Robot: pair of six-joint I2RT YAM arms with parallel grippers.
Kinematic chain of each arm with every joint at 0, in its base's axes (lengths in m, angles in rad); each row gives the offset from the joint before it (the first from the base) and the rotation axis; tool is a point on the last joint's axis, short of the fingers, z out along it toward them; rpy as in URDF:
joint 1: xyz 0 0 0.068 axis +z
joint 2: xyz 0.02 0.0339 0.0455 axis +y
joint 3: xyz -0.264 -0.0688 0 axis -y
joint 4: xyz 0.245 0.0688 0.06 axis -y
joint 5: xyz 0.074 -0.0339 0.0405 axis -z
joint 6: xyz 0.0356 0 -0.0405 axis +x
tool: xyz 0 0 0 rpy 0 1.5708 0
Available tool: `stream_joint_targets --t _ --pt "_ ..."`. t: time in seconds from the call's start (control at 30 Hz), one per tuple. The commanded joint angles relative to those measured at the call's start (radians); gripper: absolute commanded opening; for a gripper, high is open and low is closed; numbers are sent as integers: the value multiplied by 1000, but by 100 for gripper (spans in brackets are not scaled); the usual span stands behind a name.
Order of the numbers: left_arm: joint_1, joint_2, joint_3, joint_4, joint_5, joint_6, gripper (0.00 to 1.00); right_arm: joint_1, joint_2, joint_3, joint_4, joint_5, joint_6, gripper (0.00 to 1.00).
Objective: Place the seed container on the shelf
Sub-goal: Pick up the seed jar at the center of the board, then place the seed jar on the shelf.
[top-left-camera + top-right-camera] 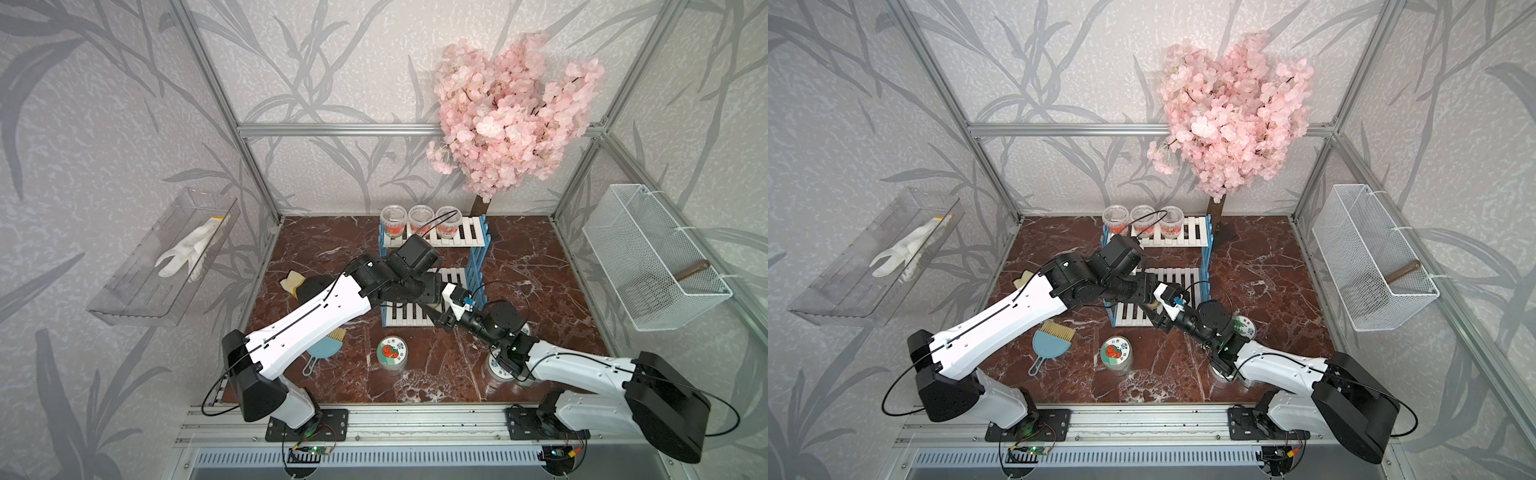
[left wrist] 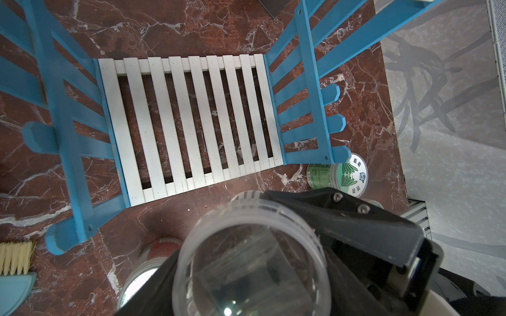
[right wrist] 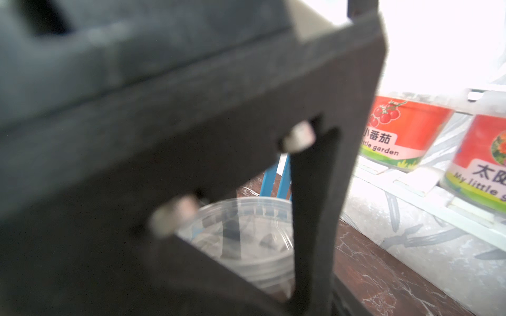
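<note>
Between the left gripper's [image 2: 224,229] black fingers [image 2: 342,219] sits the seed container [image 2: 246,268], a clear round tub with a ridged rim, and the jaws are clamped on its sides. The right wrist view shows the same tub [image 3: 241,235] low behind that gripper's blurred black body, with the marble floor [image 3: 397,273] under and beyond it.

The right gripper [image 1: 441,319] has its tip right up against the left one, but the arms cover the meeting point in both top views. I cannot tell whether its jaws are apart or together, or whether they touch the tub.

The grippers meet over the front of the shelf's [image 1: 473,232] lower white slatted board [image 2: 186,123], near its right-hand blue side frame [image 1: 478,266]. The tub rests on neither board. In the left wrist view it is held up near the camera, with the lower board beyond it.

Three tubs [image 1: 420,222] with red labels stand in a row on the upper board. On the floor in front of the shelf is a tub with a strawberry lid [image 1: 392,353], and a green-labelled tub [image 2: 347,175] lies just beside the right frame's feet. A blue hand brush [image 1: 1052,340] lies to the left. Further out are a white glove [image 1: 187,249] in a clear wall tray [image 1: 137,299], a white mesh basket [image 1: 656,257] and a pink blossom tree [image 1: 511,112].
</note>
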Motion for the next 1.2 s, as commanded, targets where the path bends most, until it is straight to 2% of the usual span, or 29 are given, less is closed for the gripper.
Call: stream_joint_targets --t 0.0,0.27,0.37,0.47,0.6,0.83,1.07,1.17 --pt "-4 -32 -13 17 14 13 70 3 -17 19 -11 26 15 65" --pt "-4 -47 -43 73 59 22 80 3 -41 4 -19 40 31 65" --pt "-4 -57 -51 93 59 22 87 3 -52 -8 -21 49 38 65" --pt "-4 -84 -68 111 26 22 100 1 -72 -30 -21 73 47 66" --pt "-3 -151 -136 188 -42 13 100 2 -132 -54 -43 125 66 66" --pt "8 -315 -306 391 -153 -17 100 -45 -288 -52 -188 185 99 66" --pt "37 -350 -346 419 -148 -16 100 -126 -416 -22 -315 163 142 67" --pt "49 -350 -375 464 -102 -20 100 -159 -436 4 -332 150 165 67"
